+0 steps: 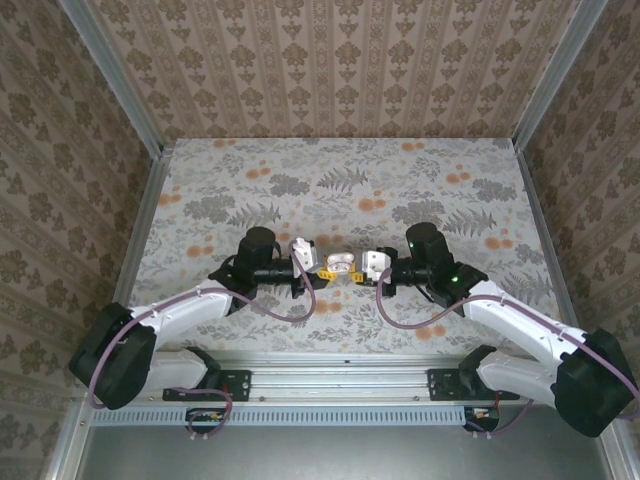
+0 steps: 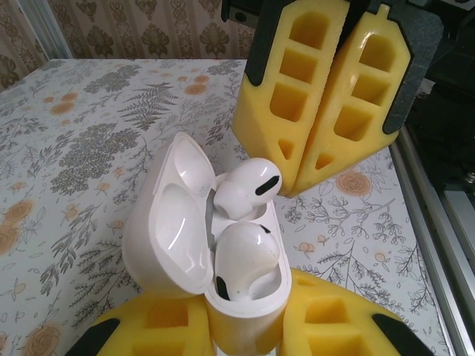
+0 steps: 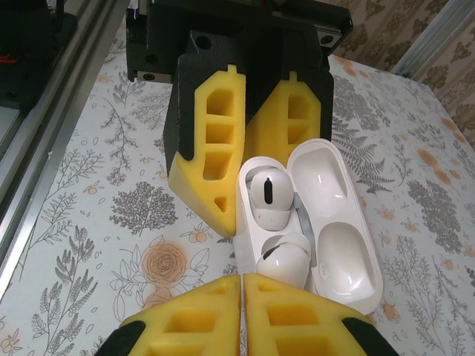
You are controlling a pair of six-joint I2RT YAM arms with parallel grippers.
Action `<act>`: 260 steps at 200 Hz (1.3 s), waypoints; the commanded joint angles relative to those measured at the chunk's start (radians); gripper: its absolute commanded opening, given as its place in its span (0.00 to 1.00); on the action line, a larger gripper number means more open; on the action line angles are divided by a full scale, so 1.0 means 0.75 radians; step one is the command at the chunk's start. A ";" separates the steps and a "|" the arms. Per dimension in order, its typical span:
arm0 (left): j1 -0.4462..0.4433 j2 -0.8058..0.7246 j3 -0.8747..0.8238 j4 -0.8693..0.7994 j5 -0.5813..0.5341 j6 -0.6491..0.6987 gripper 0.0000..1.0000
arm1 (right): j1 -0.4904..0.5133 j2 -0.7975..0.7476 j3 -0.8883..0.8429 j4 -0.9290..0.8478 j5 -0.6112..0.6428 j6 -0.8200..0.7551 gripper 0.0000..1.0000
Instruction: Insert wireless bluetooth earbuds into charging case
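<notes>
A white charging case stands open, its lid swung to the back, with my left gripper shut on its base between yellow foam fingers. Two white earbuds are in it. One earbud sits low in its well. The other earbud is tilted and stands higher. My right gripper is shut with nothing between its fingers, and its tips are right at the raised earbud. From above, the case hangs between the left gripper and the right gripper.
The floral tablecloth stretches behind the grippers, enclosed by patterned walls. A metal rail runs along the near edge by the arm bases, with purple cables looping from both arms.
</notes>
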 commanded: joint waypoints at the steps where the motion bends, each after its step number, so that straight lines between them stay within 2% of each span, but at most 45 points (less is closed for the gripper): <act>1: -0.016 -0.034 0.041 -0.016 0.022 0.044 0.15 | 0.008 0.013 0.029 0.043 0.004 0.001 0.11; 26: -0.020 -0.031 0.037 -0.021 0.015 0.051 0.15 | 0.006 -0.017 0.020 0.043 -0.011 0.012 0.13; 59: -0.023 -0.028 0.037 -0.022 0.011 0.053 0.15 | 0.001 -0.165 -0.076 0.086 0.031 0.062 0.25; 106: -0.035 -0.026 0.046 -0.041 0.010 0.065 0.15 | -0.002 -0.341 -0.203 0.134 0.263 0.253 0.40; 120: -0.035 -0.028 0.044 -0.040 0.012 0.066 0.15 | -0.004 -0.358 -0.221 0.133 0.289 0.261 0.45; 143: -0.038 -0.030 0.045 -0.041 0.018 0.069 0.15 | -0.006 -0.328 -0.236 0.191 0.292 0.330 0.49; 227: -0.045 -0.042 0.045 -0.050 0.010 0.080 0.15 | -0.013 -0.044 -0.101 0.219 0.187 0.459 0.51; 260: -0.045 -0.046 0.045 -0.044 0.011 0.075 0.15 | -0.012 0.049 -0.080 0.321 0.095 0.492 0.50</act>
